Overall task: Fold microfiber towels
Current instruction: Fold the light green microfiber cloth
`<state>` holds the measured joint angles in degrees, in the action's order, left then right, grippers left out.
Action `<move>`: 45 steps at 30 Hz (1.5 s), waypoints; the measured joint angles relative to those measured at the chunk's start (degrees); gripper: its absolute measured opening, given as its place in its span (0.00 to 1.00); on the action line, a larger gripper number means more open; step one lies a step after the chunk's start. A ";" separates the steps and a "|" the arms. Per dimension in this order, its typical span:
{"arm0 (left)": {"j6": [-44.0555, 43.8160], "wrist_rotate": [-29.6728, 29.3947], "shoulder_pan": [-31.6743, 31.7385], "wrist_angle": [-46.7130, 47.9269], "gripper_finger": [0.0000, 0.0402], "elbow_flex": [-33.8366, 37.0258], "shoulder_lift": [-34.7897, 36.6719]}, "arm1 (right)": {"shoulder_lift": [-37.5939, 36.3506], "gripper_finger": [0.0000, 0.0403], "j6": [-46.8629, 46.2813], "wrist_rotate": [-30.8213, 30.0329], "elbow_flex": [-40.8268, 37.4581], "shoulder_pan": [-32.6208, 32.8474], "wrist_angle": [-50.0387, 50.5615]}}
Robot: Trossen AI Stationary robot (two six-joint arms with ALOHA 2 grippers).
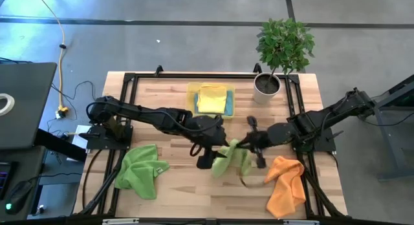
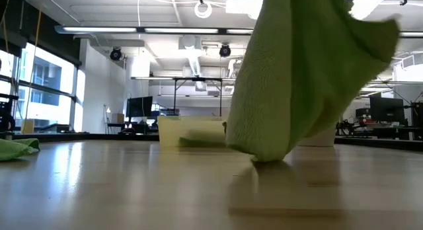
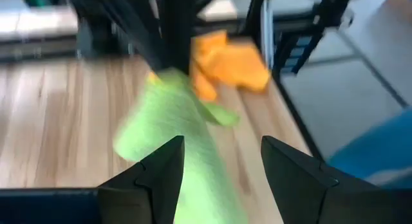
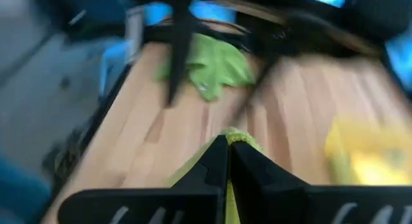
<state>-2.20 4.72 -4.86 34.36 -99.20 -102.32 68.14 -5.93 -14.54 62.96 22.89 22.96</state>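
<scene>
A green microfiber towel hangs at the table's middle from my right gripper, which is shut on it. My left gripper stands open just left of it; in the left wrist view the towel runs down between its spread fingers. A second green towel lies crumpled at the near left, and an orange towel at the near right. A yellow towel rests on a blue one in the tray at the far middle. My right gripper pinches the green towel's top part between its two shut fingers, slanting down from the table's right. One layer or several cannot be told. The towel hangs slack below the fingers, and its lowest fold reaches the tabletop. My left gripper: I cannot tell whether its open fingers touch the towel.
A potted plant stands at the far right corner. The yellow tray sits at the far middle. Dark frame rails run along the table's left and right sides. Bare wood lies near the front edge.
</scene>
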 joint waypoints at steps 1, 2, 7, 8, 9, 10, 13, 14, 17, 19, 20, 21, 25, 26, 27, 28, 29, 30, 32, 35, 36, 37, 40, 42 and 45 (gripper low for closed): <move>-0.36 -0.57 -0.12 1.93 0.49 -0.01 0.02 | 0.00 0.00 -6.26 -0.88 0.00 -0.44 1.23; -0.76 -1.28 -0.13 3.91 0.49 -0.04 0.07 | 0.06 0.00 -12.54 -1.18 0.00 -0.91 2.73; -6.19 -3.82 -0.89 10.21 0.49 -0.04 0.04 | 2.63 0.00 -36.11 -1.19 -0.02 -2.77 13.47; -7.30 -3.96 -1.17 10.50 0.49 -0.04 0.04 | 3.59 0.00 -39.21 -1.45 -0.02 -2.81 15.67; -8.25 -3.95 -1.50 10.81 0.49 -0.04 0.04 | 4.75 0.00 -41.54 -1.54 -0.02 -2.98 16.89; -9.18 -3.92 -1.86 10.98 0.49 -0.04 0.04 | 6.08 0.00 -43.01 -1.55 -0.02 -3.02 17.38; -10.74 -3.91 -2.89 10.88 0.49 -0.04 0.05 | 9.82 0.00 -44.25 -1.54 -0.03 -3.06 17.35; -11.10 -3.91 -3.24 10.89 0.49 -0.04 0.07 | 10.91 0.01 -44.08 -1.54 -0.04 -3.20 16.94; -12.31 -3.92 -4.24 10.88 0.49 -0.04 0.07 | 13.67 0.08 -43.57 -1.47 -0.04 -3.54 16.12; -13.16 -3.92 -4.88 11.05 0.49 -0.04 0.06 | 14.61 0.16 -43.55 -1.43 -0.04 -3.85 15.58; -13.64 -3.92 -5.14 11.39 0.49 -0.04 0.07 | 14.71 0.21 -43.55 -1.25 -0.05 -3.94 15.75; -14.16 -3.92 -5.39 11.79 0.49 -0.04 0.07 | 14.68 0.25 -43.51 -0.72 -0.06 -4.21 15.93; -16.82 -3.66 -5.96 13.63 0.49 -0.07 0.07 | 12.37 0.39 -42.25 3.10 2.03 -5.81 22.20; -17.44 -3.66 -6.13 13.86 0.49 -0.07 0.07 | 11.56 0.41 -42.29 3.65 2.90 -6.05 24.70; -18.00 -3.69 -6.19 14.13 0.49 -0.07 0.07 | 10.73 0.42 -42.97 4.02 3.58 -6.17 27.46; -18.45 -3.74 -6.20 14.02 0.49 -0.07 0.07 | 9.95 0.43 -43.44 4.00 4.20 -6.18 30.65; -18.73 -4.00 -6.19 13.66 0.49 -0.07 0.07 | 9.29 0.43 -43.96 4.02 4.82 -6.14 33.69; -18.86 -4.45 -6.19 13.29 0.49 -0.07 0.06 | 8.40 0.43 -44.40 4.03 5.30 -6.00 35.75; -18.94 -6.62 -6.19 12.08 0.49 -0.13 -0.27 | 6.25 0.44 -45.52 3.84 5.66 -5.33 39.59; -18.76 -9.77 -6.19 11.67 0.49 -0.13 -0.57 | 4.28 0.44 -43.64 3.62 5.66 -2.95 41.57; -18.44 -10.26 -6.19 11.61 0.49 -0.13 -0.57 | 4.06 0.44 -43.55 3.48 5.64 -1.77 41.99; -18.38 -10.59 -6.13 11.60 0.49 -0.15 -0.58 | 4.03 0.44 -44.44 2.60 5.64 -0.64 41.95; -18.50 -11.26 -5.83 11.85 0.49 -0.15 -0.87 | 5.56 0.44 -54.31 -2.63 5.64 2.96 40.43; -18.74 -11.31 -5.64 12.16 0.49 -0.15 -0.85 | 7.76 0.44 -62.19 -4.54 5.64 5.02 39.93; -18.68 -11.42 -5.65 12.65 0.49 -0.15 -0.85 | 12.21 0.44 -70.00 -4.25 5.60 7.34 39.64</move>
<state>-20.88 -6.70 -10.52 47.01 -99.35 -103.18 80.35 -75.93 -18.79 68.55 30.23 62.60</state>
